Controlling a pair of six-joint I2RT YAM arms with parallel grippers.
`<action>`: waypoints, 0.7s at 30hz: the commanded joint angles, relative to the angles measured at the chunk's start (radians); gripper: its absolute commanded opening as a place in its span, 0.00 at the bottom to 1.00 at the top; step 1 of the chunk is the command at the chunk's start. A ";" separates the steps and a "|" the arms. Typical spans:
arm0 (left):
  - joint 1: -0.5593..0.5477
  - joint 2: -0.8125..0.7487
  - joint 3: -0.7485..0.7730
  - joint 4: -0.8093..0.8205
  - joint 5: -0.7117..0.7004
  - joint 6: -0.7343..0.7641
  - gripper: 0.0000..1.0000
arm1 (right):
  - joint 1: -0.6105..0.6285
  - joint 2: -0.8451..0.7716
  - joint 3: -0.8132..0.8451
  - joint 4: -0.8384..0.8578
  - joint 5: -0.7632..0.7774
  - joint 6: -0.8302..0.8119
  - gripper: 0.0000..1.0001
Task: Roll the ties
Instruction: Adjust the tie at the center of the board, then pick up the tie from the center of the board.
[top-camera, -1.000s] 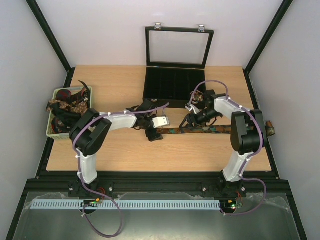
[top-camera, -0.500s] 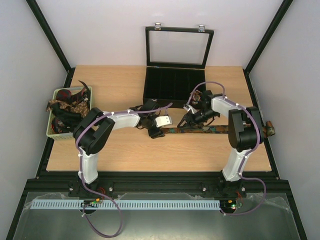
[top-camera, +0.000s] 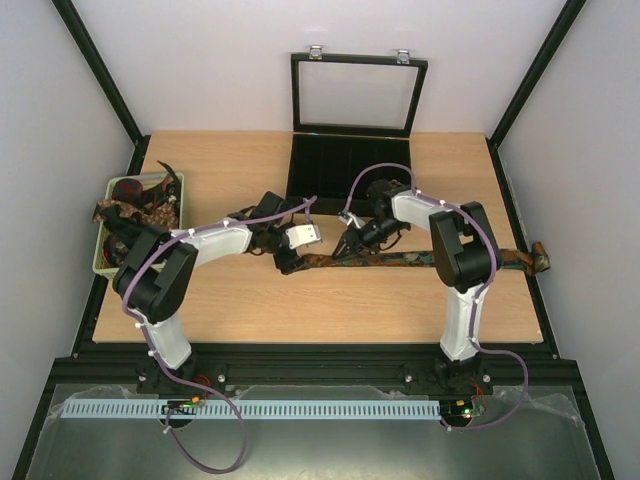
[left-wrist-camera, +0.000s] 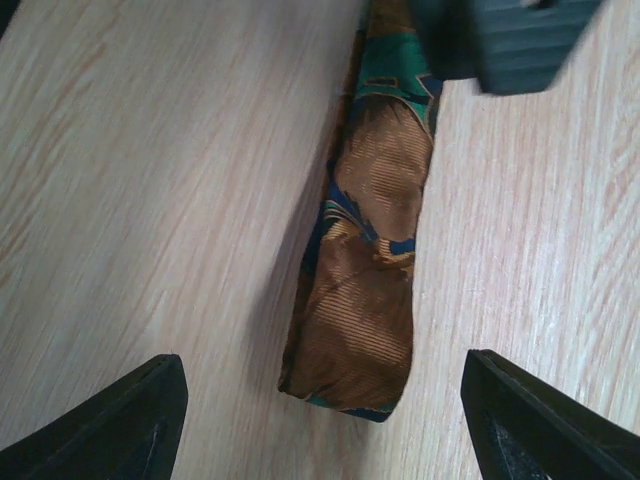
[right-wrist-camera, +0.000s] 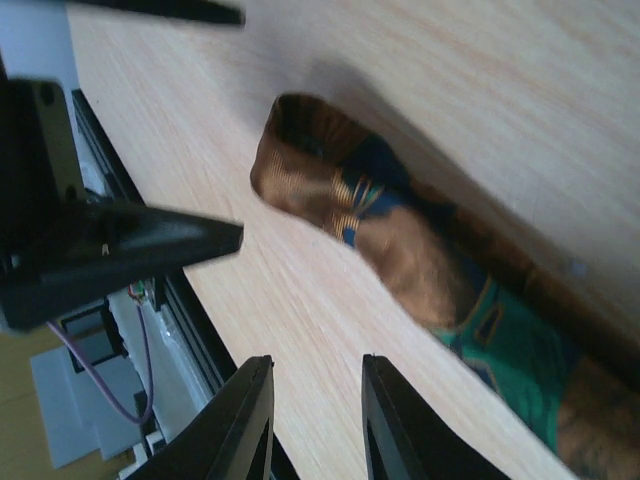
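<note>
One tie (top-camera: 430, 258), brown with green and blue patches, lies stretched left to right across the wooden table (top-camera: 220, 300). Its left end (left-wrist-camera: 360, 320) sits between the fingers of my left gripper (left-wrist-camera: 322, 405), which is open and not touching the fabric. In the right wrist view that end (right-wrist-camera: 310, 160) looks curled over. My right gripper (right-wrist-camera: 315, 400) hovers just beside the tie (right-wrist-camera: 440, 270) with a narrow gap and nothing between its fingers. From above, the left gripper (top-camera: 283, 258) and right gripper (top-camera: 348, 246) sit close together at the tie's left end. More ties (top-camera: 135, 205) are heaped in the basket.
The pale green basket (top-camera: 99, 258) stands at the table's left edge. A black compartmented box (top-camera: 345, 175) with its glass lid (top-camera: 358, 95) raised stands at the back centre. The tie's far end (top-camera: 540, 258) hangs over the right table edge.
Both grippers have moved left, and the tie's left end has come left with them. The right gripper's fingers have narrowed. The left gripper closed partway, then reopened.
</note>
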 joint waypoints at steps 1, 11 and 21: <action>-0.011 -0.006 -0.018 -0.057 0.003 0.137 0.77 | 0.018 0.072 0.087 0.006 -0.016 0.052 0.23; -0.034 0.096 0.054 -0.103 -0.040 0.160 0.66 | 0.048 0.170 0.088 -0.004 0.095 0.015 0.13; -0.038 0.033 0.050 -0.054 0.018 0.126 0.41 | 0.048 0.217 0.074 0.007 0.186 -0.006 0.11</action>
